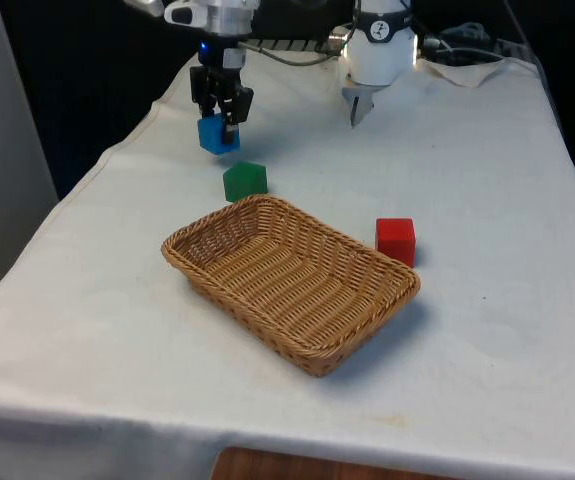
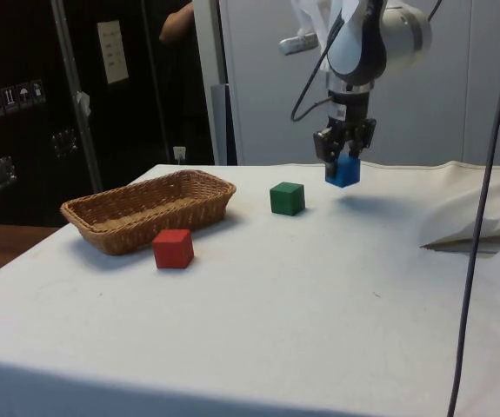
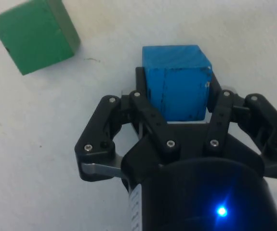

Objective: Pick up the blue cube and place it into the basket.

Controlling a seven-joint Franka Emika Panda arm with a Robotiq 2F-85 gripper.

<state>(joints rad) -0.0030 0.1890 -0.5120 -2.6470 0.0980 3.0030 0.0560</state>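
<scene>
My gripper [image 1: 220, 122] is shut on the blue cube [image 1: 217, 135], which hangs a little above the white cloth at the far side of the table. From the side, the blue cube [image 2: 343, 170] sits between the black fingers of the gripper [image 2: 343, 162], clear of the cloth. In the wrist view the blue cube [image 3: 177, 82] is clamped between both fingers [image 3: 145, 103]. The woven wicker basket [image 1: 229, 226] lies nearer the camera in the front view, towards the middle of the table, and shows as a basket [image 2: 136, 228] at the side view's left.
A green cube [image 1: 244, 181] rests on the cloth between the gripper and the basket, also seen as the green cube [image 2: 287, 198] and green cube [image 3: 34, 36]. A red cube [image 1: 395, 241] stands beside the basket on the front view's right, the red cube [image 2: 173, 248] from the side.
</scene>
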